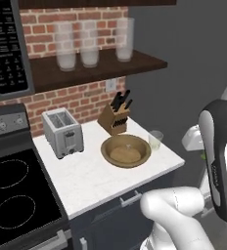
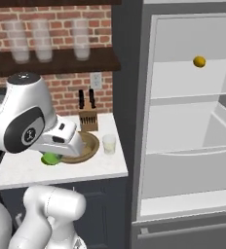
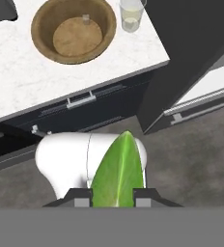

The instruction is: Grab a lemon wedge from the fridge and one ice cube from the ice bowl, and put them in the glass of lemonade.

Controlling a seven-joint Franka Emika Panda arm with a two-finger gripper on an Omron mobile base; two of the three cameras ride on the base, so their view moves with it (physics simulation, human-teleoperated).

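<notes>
My gripper (image 3: pixel 113 200) is shut on the lemon wedge (image 3: pixel 119 173), a bright green sliver standing up between the two fingertips. In the right base view the wedge (image 2: pixel 50 158) peeks out green under the hand, in front of the counter. Ahead on the white counter stands the brown ice bowl (image 3: pixel 36 29) with a tiny pale ice cube (image 3: pixel 86 19) near its far wall. Just right of the bowl (image 1: pixel 105 146) is the glass of lemonade (image 1: pixel 155 140), also seen beside the bowl (image 2: pixel 91 141) as a small tumbler (image 2: pixel 109 144). The fridge (image 2: pixel 193 121) stands open on the right.
A toaster (image 1: pixel 61 132) and a knife block (image 1: pixel 116 117) stand at the back of the counter (image 1: pixel 101 180). Three tall frosted glasses (image 1: pixel 89 44) sit on the shelf above. A stove (image 1: pixel 12 195) lies left. A small round yellow item (image 2: pixel 199 62) rests on a fridge shelf.
</notes>
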